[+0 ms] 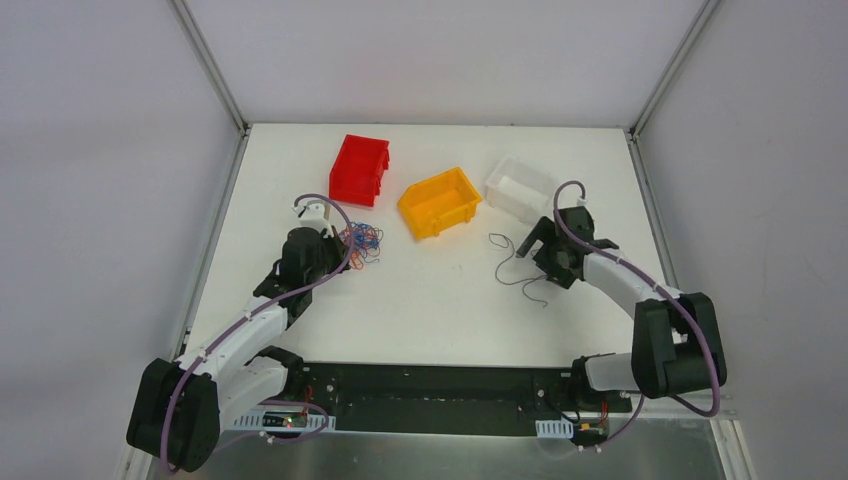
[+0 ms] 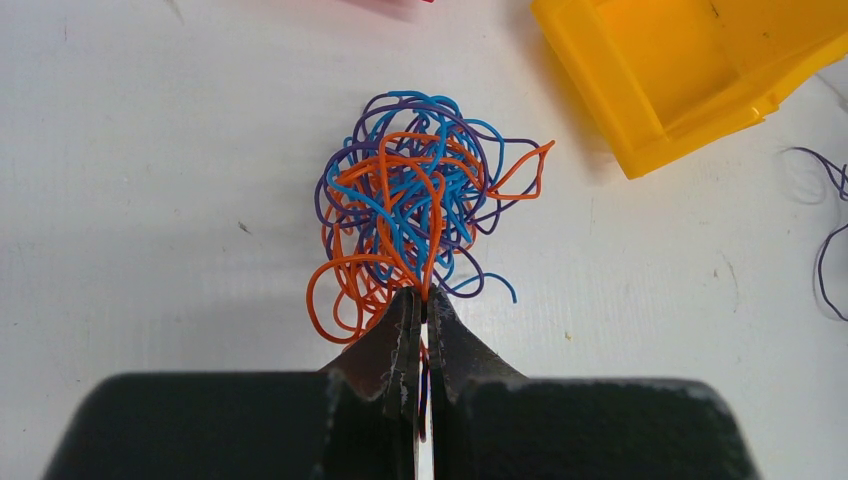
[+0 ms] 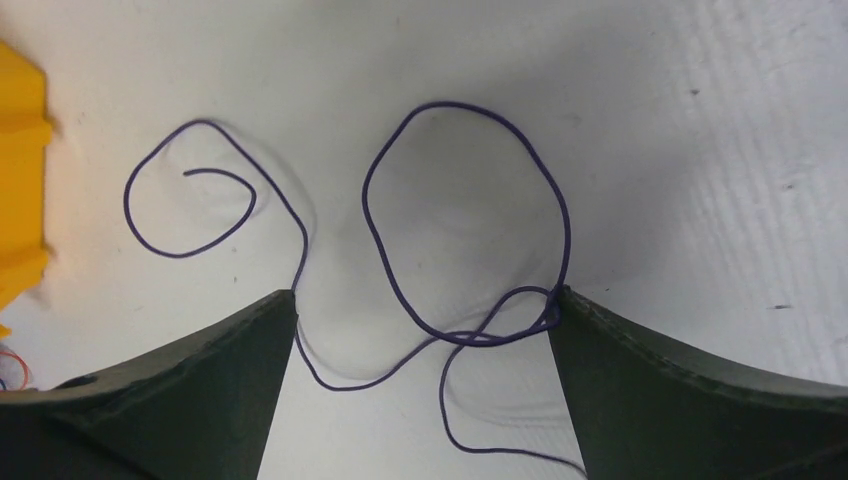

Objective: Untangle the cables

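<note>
A knotted ball of thin blue, orange and purple cables (image 2: 415,205) lies on the white table, also in the top view (image 1: 361,240). My left gripper (image 2: 424,300) is shut on an orange strand at the near edge of the ball. A single dark purple cable (image 3: 460,250) lies loose in loops on the table right of the yellow bin, and shows in the top view (image 1: 520,268). My right gripper (image 3: 425,305) is open wide, low over that cable, whose loops run between the two fingers and touch the right fingertip (image 3: 565,300).
A red bin (image 1: 359,168), a yellow bin (image 1: 439,201) and a clear bin (image 1: 518,186) stand in a row at the back. The yellow bin's corner shows in the left wrist view (image 2: 690,70) and at the left edge of the right wrist view (image 3: 20,180).
</note>
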Robot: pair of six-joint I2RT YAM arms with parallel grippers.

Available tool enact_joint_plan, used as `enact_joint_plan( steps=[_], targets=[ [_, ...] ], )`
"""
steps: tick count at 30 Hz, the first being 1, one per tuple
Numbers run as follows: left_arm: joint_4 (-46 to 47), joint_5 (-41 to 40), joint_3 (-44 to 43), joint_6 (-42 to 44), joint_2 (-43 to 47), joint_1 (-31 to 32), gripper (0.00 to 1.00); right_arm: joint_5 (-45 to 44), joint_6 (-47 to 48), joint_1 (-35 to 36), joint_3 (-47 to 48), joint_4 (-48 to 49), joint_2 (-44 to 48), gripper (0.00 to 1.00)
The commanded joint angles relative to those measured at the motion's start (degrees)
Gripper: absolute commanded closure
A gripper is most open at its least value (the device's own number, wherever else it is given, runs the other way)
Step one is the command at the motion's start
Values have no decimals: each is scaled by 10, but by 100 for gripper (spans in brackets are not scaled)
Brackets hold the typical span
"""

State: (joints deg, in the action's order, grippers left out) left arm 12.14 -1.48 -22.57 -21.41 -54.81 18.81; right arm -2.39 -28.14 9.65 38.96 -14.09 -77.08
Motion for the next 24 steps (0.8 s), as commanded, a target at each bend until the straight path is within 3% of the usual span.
enact_joint_plan(
  steps=[1,10,17,24],
  targets=[
    [14,7,-16,7,3,4,100,-12,-6,39,8,10,1,0],
    [15,14,-21,7,-6,4,99,-172,-23,159,124,-117,-112,1],
    [14,12,-20,8,-3,4,99,-161,-53,180,159,-107,-164,1],
    [14,14,-20,8,0,4,99,-224,-95,206,241,-172,-242,1]
  ],
)
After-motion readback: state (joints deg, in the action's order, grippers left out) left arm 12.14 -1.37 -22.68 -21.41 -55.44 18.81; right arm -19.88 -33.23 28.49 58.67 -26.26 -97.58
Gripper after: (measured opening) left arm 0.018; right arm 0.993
